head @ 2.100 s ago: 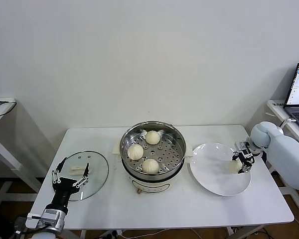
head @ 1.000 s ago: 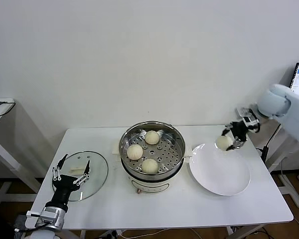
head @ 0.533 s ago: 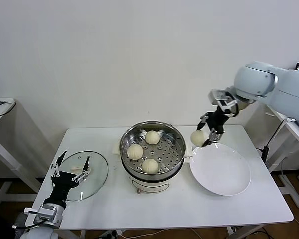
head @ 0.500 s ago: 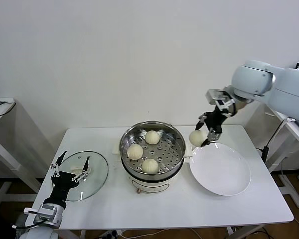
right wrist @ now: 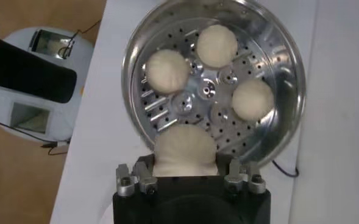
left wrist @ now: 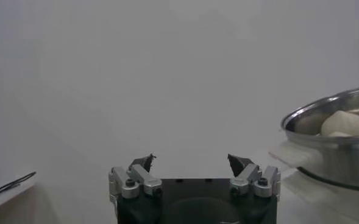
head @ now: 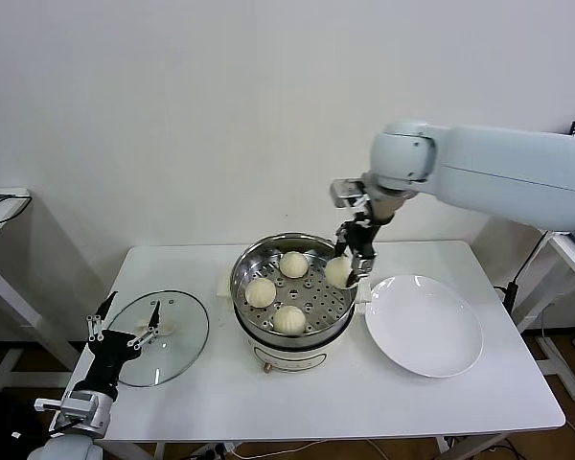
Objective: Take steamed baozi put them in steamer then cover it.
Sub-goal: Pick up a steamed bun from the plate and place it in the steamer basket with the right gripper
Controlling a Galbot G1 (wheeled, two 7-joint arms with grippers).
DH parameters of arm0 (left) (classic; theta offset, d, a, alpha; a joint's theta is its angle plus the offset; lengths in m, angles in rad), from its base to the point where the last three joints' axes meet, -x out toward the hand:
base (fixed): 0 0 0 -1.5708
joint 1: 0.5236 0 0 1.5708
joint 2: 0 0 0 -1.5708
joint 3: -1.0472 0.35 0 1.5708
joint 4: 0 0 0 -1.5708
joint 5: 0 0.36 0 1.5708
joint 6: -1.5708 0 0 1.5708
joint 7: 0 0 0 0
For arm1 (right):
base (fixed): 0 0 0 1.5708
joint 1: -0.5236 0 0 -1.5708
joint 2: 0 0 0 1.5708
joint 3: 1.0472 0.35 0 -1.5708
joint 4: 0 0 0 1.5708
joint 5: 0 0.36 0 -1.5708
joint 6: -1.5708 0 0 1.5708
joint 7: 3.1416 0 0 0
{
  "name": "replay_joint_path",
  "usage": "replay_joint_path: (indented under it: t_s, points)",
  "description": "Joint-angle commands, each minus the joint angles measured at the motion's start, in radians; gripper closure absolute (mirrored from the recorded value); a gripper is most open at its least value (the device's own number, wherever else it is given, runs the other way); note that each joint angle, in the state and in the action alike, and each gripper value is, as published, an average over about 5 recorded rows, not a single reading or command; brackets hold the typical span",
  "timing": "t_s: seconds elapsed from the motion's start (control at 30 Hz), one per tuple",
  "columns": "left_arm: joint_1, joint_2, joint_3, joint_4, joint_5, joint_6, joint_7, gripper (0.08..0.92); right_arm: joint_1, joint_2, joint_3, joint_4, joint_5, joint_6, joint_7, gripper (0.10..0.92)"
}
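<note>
Baozi: I count three smooth cream buns (head: 290,319) lying on the perforated tray of the steamer (head: 293,251), and a fourth bun (head: 338,272) hanging over the steamer's right inner edge. My right gripper (head: 349,271) points straight down above that edge with its jaws clamped on the fourth bun. My left gripper (head: 122,323) waits well left of the steamer at the lid (head: 177,331), jaws spread wide.
</note>
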Motion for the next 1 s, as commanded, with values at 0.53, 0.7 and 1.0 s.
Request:
replay_joint_path:
  t_s: [0.53,0.7,1.0]
  points:
    - [-0.004,0.0,-0.025,0.016,-0.015,0.0,0.008,0.177,-0.173,0.138,0.031,-0.19,-0.112,-0.001,-0.025,0.338]
    - [-0.002,0.0,-0.026,0.016,-0.015,0.0,0.008,0.177,-0.199,0.145,0.04,-0.199,-0.129,-0.002,-0.025,0.338]
    - [0.001,-0.002,-0.032,0.016,-0.016,-0.002,0.01,0.177,-0.237,0.164,0.057,-0.223,-0.145,-0.002,-0.022,0.335]
